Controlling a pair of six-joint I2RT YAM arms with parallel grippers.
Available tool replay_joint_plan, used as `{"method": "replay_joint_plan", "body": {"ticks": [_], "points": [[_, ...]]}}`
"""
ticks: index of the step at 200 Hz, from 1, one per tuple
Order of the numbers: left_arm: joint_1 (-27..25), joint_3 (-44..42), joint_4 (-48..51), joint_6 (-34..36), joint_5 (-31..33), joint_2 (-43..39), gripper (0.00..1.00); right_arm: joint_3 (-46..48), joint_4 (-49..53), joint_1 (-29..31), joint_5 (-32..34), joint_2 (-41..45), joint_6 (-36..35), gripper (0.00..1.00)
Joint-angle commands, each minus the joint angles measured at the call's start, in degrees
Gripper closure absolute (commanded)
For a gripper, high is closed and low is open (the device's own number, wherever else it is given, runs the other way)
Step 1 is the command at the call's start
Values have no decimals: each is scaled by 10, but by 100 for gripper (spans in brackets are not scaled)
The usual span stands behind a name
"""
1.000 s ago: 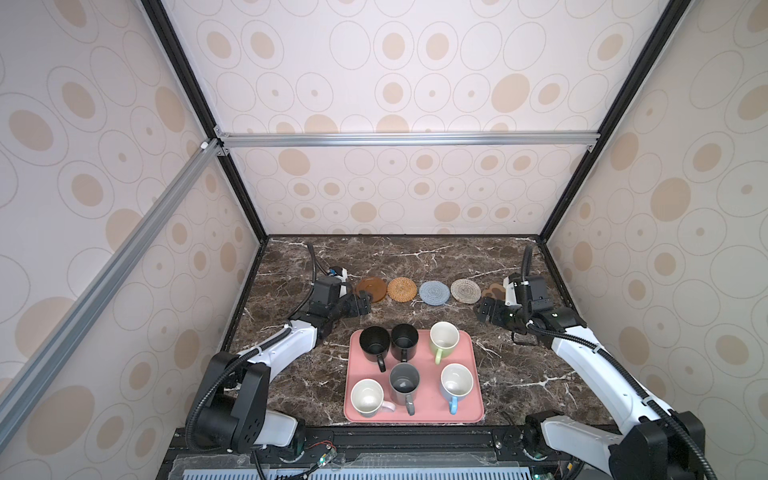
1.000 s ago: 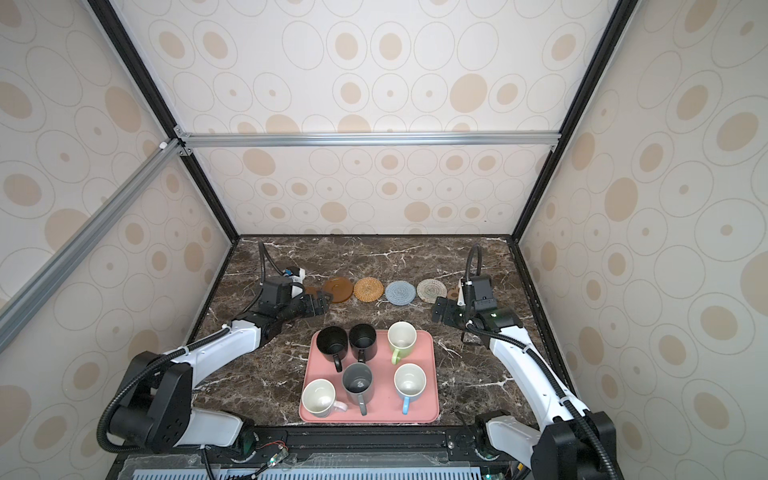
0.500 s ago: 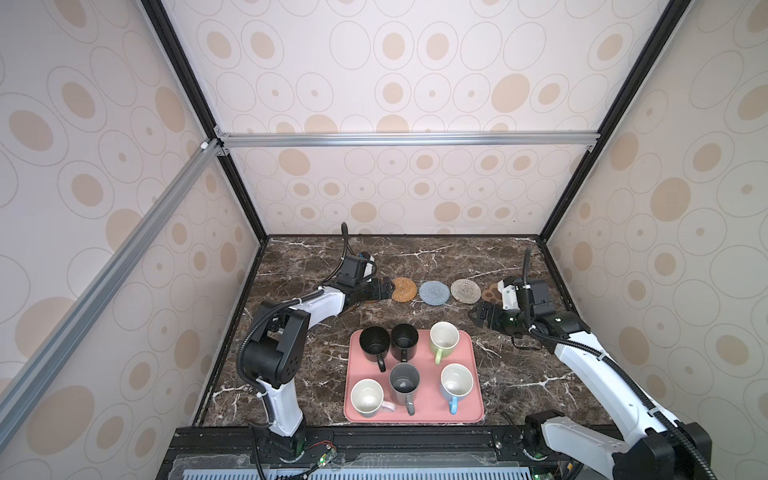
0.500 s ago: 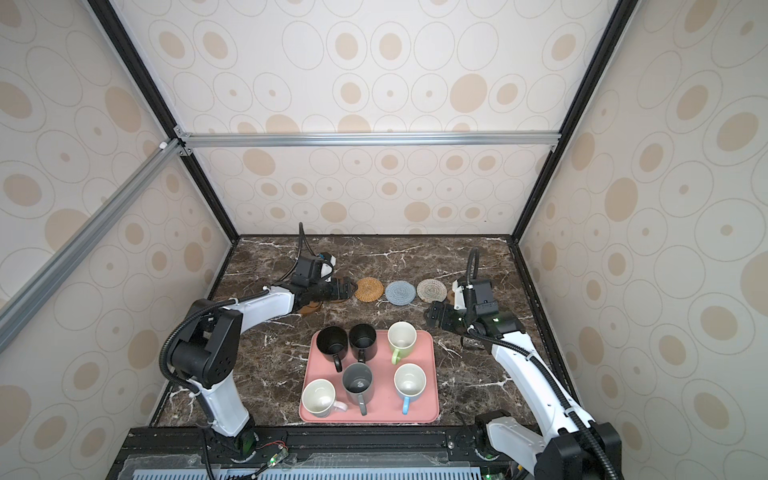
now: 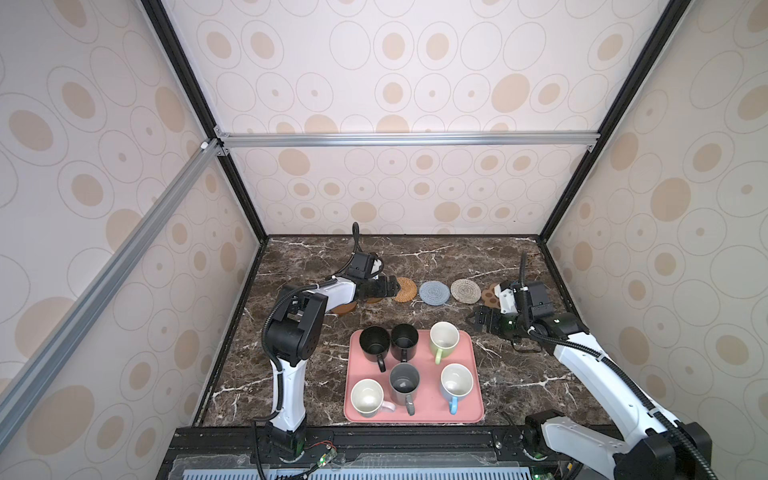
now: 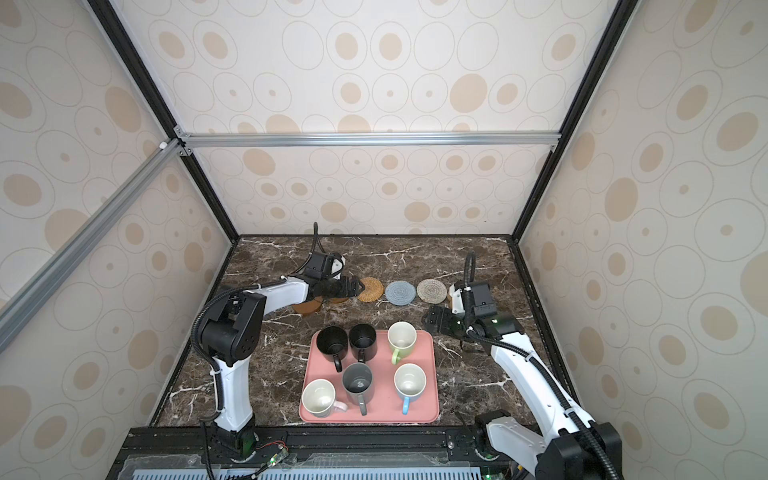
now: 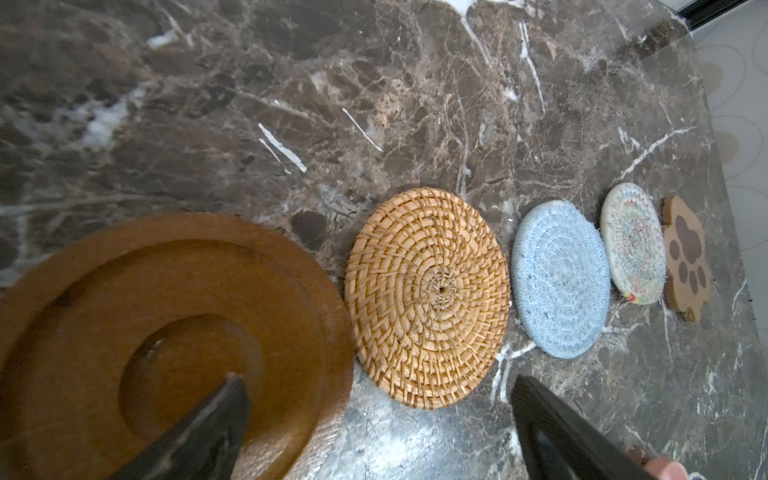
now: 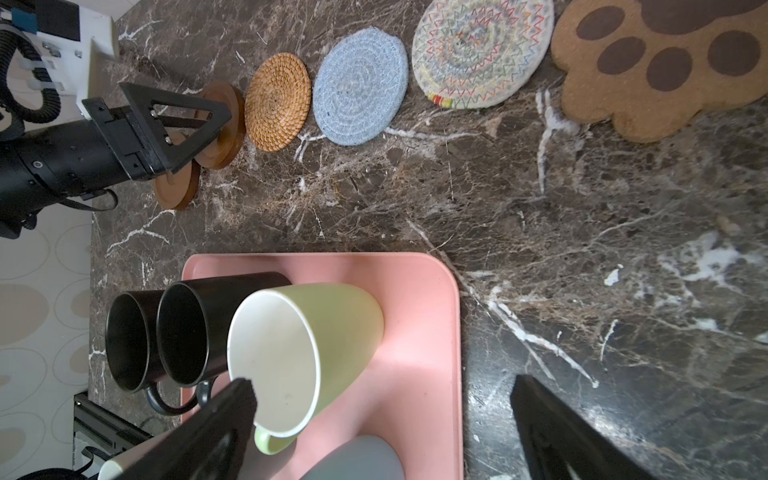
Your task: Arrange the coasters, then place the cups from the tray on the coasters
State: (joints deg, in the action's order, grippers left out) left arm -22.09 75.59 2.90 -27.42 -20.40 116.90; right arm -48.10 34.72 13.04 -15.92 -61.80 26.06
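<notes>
Six cups (image 5: pixel 444 337) stand on the pink tray (image 5: pixel 476 399). The left hand (image 5: pixel 390 286), released and empty, is over a wooden coaster (image 7: pixel 124 291) in the back row on the tabletop (image 5: pixel 457 257). The right hand (image 5: pixel 473 321), also released, hangs beside the tray.

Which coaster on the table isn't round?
The brown paw-shaped coaster at the row's end, beside the whitish woven coaster; the other five are round.

We see a dark brown marble table (image 5: pixel 415 257). Cream walls (image 5: pixel 415 199) with tan ovals enclose it, crossed by aluminium rails (image 5: pixel 407 139).
</notes>
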Motion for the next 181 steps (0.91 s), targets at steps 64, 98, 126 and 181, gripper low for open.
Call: {"method": "replay_joint_plan", "body": {"ticks": [64, 98, 126, 181], "points": [[-4, 60, 55, 14, 34, 60, 0, 2, 11, 9, -8, 5, 3, 0], [-4, 115, 83, 7, 66, 102, 0, 0, 19, 11, -4, 11, 5, 0], [-4, 168, 96, -3, 90, 138, 0, 1, 26, 12, 3, 22, 3, 0], [1, 311, 165, -14, 113, 222, 0, 4, 37, 13, 19, 43, 7, 0]]}}
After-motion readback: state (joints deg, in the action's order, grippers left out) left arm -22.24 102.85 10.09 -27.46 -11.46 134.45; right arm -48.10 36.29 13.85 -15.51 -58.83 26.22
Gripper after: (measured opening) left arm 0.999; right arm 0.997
